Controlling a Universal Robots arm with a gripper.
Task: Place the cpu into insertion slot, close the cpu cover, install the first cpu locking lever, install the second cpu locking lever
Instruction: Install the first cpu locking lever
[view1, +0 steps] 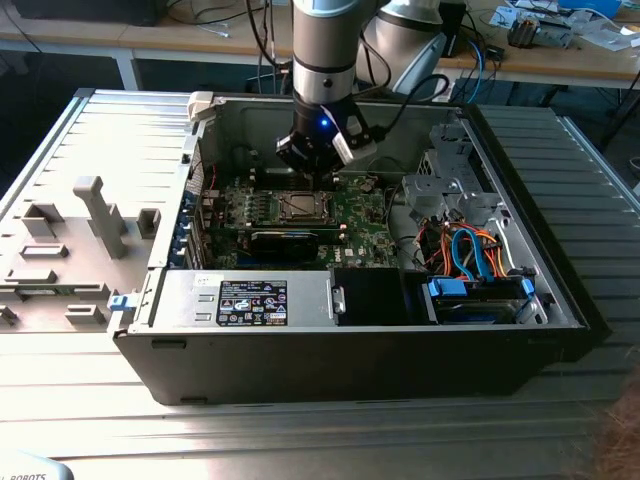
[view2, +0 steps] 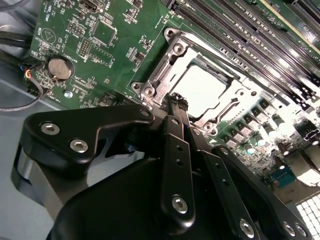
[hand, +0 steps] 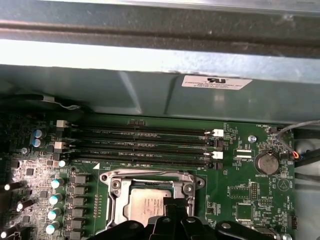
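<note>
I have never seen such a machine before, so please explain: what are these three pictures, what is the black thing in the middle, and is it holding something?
It is a robot arm working inside an open computer case that lies on a metal table. The exterior view comes from a camera standing apart; both wrist views come from cameras riding on the arm. The black part is the end effector, the arm's grasping tool. Its tips sit close together at the edge of the socket on the green board. A silver chip already lies in the socket, framed by a metal cover. Nothing appears to be held.
</note>
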